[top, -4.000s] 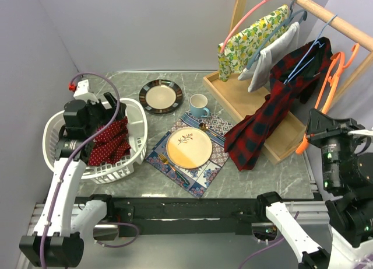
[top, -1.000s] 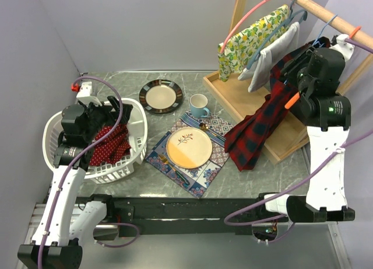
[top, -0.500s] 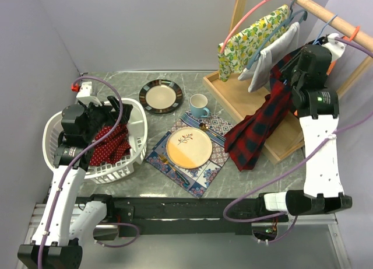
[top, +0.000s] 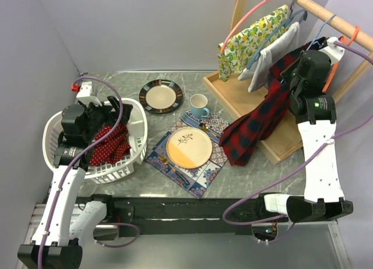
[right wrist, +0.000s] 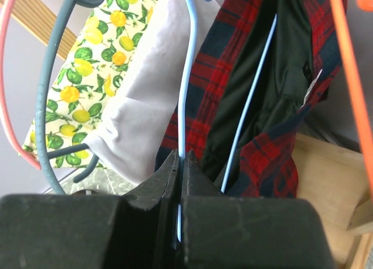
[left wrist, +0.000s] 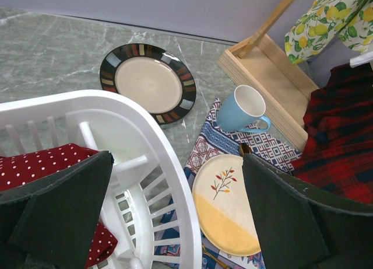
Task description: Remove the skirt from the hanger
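We log the right gripper [right wrist: 180, 164] pinching the thin light-blue wire hanger [right wrist: 185, 76]. The red-and-navy plaid fabric skirt [right wrist: 280, 152] drapes just beside and below its jaws. Left gripper [left wrist: 175, 164] spread wide. Risk: the wire twists free under the skirt's weight.

The gripper [right wrist: 180, 164] pinches the blue hanger [right wrist: 185, 76] wire, jaws closed on it. The plaid skirt [right wrist: 271, 158] hangs from it, beside a white cloth [right wrist: 143, 120], a lemon-print cloth [right wrist: 96, 76] and an orange hanger [right wrist: 349, 82].

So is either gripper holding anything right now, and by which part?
Right gripper is shut on the blue hanger, pinching its bare wire below the hook. Left gripper holds nothing.
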Robot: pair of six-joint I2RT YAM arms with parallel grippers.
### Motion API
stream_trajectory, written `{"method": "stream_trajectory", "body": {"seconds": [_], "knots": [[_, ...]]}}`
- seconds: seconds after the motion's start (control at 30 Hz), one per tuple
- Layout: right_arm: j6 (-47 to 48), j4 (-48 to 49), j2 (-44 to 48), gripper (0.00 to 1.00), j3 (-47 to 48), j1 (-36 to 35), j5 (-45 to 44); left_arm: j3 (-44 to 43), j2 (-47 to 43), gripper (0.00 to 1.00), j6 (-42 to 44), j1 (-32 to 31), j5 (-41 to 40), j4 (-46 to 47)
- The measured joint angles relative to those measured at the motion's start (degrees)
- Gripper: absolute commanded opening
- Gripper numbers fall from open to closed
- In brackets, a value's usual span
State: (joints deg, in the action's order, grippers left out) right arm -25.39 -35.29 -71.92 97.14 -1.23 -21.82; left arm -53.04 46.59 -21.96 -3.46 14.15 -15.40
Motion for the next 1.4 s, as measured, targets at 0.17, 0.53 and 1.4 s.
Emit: {"method": "stream_trajectory", "body": {"seconds": [0.17,0.53,1.4], "knots": [[1.09,0.96,2.32,0.0,-0.83,0.0,0.22,0.0,0.0,0.99,0.0,0.0,-0.02,0.0],[2.51,1.68,3.37,0.0,1.57,-0.02,0.87,0.0,0.0,0.99,0.02,0.0,0.0,0.0],[-6.67,-8.09,19.02,0.0,-3.45,-2.64,11.98,-3.26,-0.35,0.99,-3.8,-2.86,13.99,2.4]]}}
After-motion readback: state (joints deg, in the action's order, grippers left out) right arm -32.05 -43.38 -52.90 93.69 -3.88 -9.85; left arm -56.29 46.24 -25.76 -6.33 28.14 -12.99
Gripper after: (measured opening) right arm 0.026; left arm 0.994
